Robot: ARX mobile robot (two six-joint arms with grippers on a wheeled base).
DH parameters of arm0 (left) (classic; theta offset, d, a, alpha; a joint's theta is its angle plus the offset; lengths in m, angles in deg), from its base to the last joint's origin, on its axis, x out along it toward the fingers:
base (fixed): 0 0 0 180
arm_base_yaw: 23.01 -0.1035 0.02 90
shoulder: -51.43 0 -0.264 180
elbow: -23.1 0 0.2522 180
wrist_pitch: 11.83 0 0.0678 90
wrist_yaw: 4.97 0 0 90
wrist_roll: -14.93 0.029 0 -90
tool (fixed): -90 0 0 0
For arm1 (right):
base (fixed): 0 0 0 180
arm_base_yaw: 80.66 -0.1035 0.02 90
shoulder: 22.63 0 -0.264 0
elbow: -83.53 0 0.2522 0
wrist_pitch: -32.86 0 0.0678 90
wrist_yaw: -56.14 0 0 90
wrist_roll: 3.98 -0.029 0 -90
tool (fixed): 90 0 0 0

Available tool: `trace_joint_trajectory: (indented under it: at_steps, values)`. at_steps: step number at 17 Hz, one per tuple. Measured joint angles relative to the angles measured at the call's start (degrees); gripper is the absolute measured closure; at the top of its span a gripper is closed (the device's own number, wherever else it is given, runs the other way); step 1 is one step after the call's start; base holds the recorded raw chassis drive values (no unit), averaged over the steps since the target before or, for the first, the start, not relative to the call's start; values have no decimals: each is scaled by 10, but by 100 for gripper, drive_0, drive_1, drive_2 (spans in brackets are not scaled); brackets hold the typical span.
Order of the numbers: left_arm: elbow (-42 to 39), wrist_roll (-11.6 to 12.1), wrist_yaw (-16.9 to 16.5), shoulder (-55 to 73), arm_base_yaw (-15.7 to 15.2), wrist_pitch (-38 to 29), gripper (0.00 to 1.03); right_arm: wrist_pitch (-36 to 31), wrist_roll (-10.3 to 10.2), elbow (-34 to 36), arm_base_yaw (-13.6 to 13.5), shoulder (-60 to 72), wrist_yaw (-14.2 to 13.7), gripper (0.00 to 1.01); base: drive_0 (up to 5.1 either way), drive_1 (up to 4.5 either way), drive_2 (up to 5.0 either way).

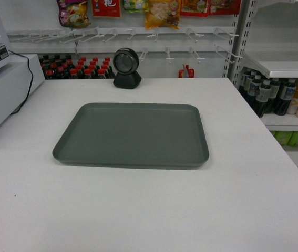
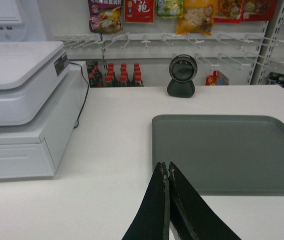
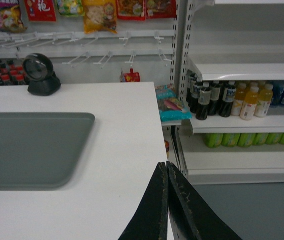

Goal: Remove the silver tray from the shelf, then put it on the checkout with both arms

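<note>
1. Silver tray [image 1: 132,135] lay flat on the checkout [image 1: 149,210], roughly centred, in front of the black scanner [image 1: 126,67].
2. Left gripper [image 2: 167,170] was closed, holding nothing, just left of the tray.
3. Right gripper [image 3: 166,168] was closed, empty, right of it.

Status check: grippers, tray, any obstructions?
Left gripper shut, empty. Right gripper shut, empty. Silver tray flat on checkout. Nothing on the tray.
</note>
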Motion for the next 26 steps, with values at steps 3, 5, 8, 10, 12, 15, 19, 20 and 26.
trace_joint_trajectory:
  at_steps: [3, 5, 8, 10, 12, 15, 19, 20, 26]
  values:
    - [-23, 0, 0, -92, 0, 62, 102, 89, 0, 7, 0, -125, 0, 99, 0, 0, 0]
    - [-33, 0, 0, -146, 0, 108, 102, 146, 0, 21, 0, -179, 0, 99, 0, 0, 0]
    - [-44, 0, 0, -232, 0, 181, 102, 213, 0, 24, 0, -263, 0, 99, 0, 0, 0]
    - [-45, 0, 0, -284, 0, 229, 102, 259, 0, 24, 0, -311, 0, 99, 0, 0, 0]
    - [-46, 0, 0, -332, 0, 272, 102, 299, 0, 24, 0, -357, 0, 99, 0, 0, 0]
    - [-46, 0, 0, -396, 0, 332, 102, 353, 0, 24, 0, -411, 0, 99, 0, 0, 0]
    - [-46, 0, 0, -437, 0, 371, 102, 389, 0, 24, 0, -448, 0, 99, 0, 0, 0]
    - [-46, 0, 0, -439, 0, 374, 102, 393, 0, 24, 0, -453, 0, 99, 0, 0, 0]
    - [-46, 0, 0, -488, 0, 423, 102, 437, 0, 24, 0, -497, 0, 99, 0, 0, 0]
